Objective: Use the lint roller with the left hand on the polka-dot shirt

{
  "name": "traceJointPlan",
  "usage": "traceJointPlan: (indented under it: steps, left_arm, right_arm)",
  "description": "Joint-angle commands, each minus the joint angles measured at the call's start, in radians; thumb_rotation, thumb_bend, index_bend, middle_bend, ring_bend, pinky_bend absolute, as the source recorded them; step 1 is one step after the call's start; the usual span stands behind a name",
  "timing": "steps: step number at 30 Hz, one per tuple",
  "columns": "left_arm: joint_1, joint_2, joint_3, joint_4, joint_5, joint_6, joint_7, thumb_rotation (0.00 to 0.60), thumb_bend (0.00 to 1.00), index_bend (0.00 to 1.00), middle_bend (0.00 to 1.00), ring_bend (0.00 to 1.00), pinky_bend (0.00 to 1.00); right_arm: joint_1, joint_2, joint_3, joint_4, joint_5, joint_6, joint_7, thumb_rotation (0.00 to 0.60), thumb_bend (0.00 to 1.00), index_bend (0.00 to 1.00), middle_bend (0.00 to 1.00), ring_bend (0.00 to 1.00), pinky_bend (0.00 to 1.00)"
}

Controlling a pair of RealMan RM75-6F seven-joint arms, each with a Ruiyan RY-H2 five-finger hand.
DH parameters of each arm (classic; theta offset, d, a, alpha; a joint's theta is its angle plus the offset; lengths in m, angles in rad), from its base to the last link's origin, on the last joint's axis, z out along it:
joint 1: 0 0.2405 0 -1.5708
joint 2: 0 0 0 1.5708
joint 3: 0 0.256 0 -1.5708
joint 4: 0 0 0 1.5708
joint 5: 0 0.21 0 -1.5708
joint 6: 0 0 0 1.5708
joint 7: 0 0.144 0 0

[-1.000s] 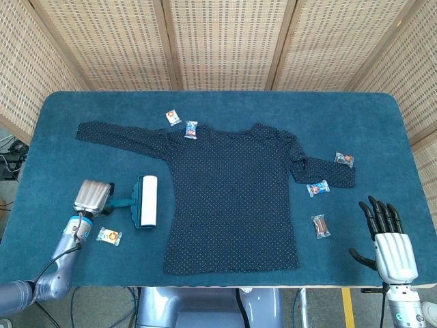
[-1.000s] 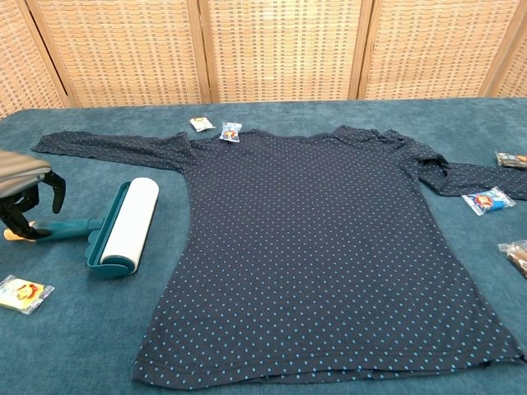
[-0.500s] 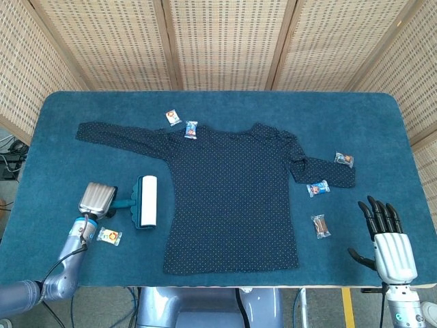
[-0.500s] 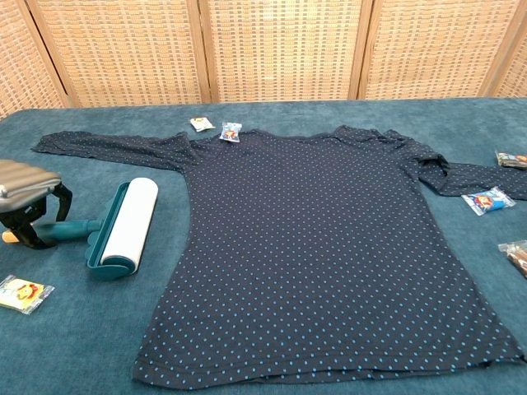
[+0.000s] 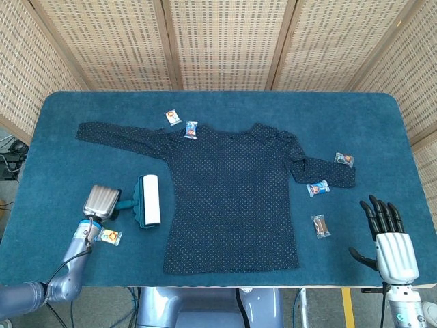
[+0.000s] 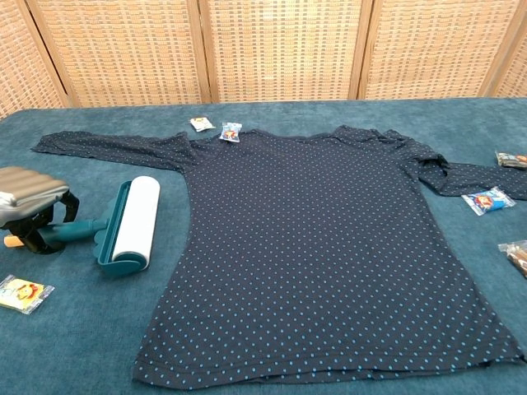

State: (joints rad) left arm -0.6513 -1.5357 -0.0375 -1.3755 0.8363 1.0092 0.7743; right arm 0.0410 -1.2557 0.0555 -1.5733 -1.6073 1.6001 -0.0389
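Observation:
The polka-dot shirt point(image 5: 232, 198) lies flat on the blue table, dark navy with light dots, its sleeves spread to both sides point(image 6: 313, 239). Left of its hem lies the lint roller point(image 5: 149, 199), a white roll in a teal frame point(image 6: 136, 222). My left hand point(image 5: 101, 201) is at the roller's teal handle, and in the chest view its dark fingers point(image 6: 37, 230) curl around that handle. My right hand point(image 5: 390, 239) is held above the table's near right corner, fingers spread, holding nothing.
Small wrapped snacks lie scattered: one by my left hand point(image 5: 108, 236), two near the collar point(image 5: 190, 129), one on the right sleeve point(image 5: 317, 188), others to the right point(image 5: 320, 225). A wicker screen point(image 5: 218, 41) stands behind the table.
My left hand has come in over the handle and its fingers have closed around it. The roller has shifted a little toward the shirt and turned slightly. The right hand stayed still.

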Motion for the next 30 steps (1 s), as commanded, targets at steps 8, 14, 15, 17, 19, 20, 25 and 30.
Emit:
traceJointPlan:
  steps: [8, 14, 15, 17, 19, 20, 25, 30]
  left_arm:
    - [-0.058, 0.145, -0.021, -0.173, -0.048, 0.017, 0.130, 0.600, 0.88, 0.85, 0.91, 0.78, 0.74]
    - [-0.113, 0.216, -0.038, -0.260, -0.122, 0.007, 0.217, 0.600, 0.87, 0.86, 0.91, 0.78, 0.74]
    - [-0.129, 0.229, -0.042, -0.274, -0.146, 0.000, 0.238, 0.600, 0.87, 0.86, 0.91, 0.78, 0.74]
    - [-0.169, 0.248, -0.050, -0.289, -0.192, -0.017, 0.287, 0.600, 0.87, 0.86, 0.91, 0.78, 0.74]
    - [-0.203, 0.255, -0.053, -0.299, -0.251, -0.027, 0.323, 0.600, 0.87, 0.86, 0.91, 0.78, 0.74]
    - [-0.219, 0.256, -0.054, -0.301, -0.277, -0.033, 0.338, 0.600, 0.87, 0.87, 0.91, 0.78, 0.74]
    - [-0.316, 0.249, -0.058, -0.282, -0.393, -0.089, 0.385, 0.600, 0.87, 0.87, 0.91, 0.78, 0.74]
    - [-0.397, 0.213, -0.055, -0.258, -0.468, -0.090, 0.425, 0.600, 0.87, 0.87, 0.91, 0.78, 0.74]
  right_arm:
    - [0.001, 0.006, 0.002, 0.001, 0.007, -0.004, 0.012, 0.600, 0.03, 0.00, 0.00, 0.00, 0.00]
    - [0.003, 0.007, 0.006, 0.007, 0.023, -0.017, 0.020, 0.600, 0.03, 0.00, 0.00, 0.00, 0.00]
    - [0.005, 0.006, 0.008, 0.010, 0.027, -0.021, 0.022, 0.600, 0.03, 0.00, 0.00, 0.00, 0.00]
    - [0.007, 0.005, 0.012, 0.017, 0.041, -0.030, 0.026, 0.600, 0.03, 0.00, 0.00, 0.00, 0.00]
    - [0.010, 0.003, 0.015, 0.021, 0.048, -0.037, 0.028, 0.600, 0.03, 0.00, 0.00, 0.00, 0.00]
    - [0.010, 0.004, 0.016, 0.023, 0.052, -0.039, 0.026, 0.600, 0.03, 0.00, 0.00, 0.00, 0.00]
    - [0.011, 0.008, 0.023, 0.022, 0.065, -0.040, 0.031, 0.600, 0.03, 0.00, 0.00, 0.00, 0.00]
    - [0.011, 0.011, 0.028, 0.028, 0.078, -0.045, 0.045, 0.600, 0.03, 0.00, 0.00, 0.00, 0.00]
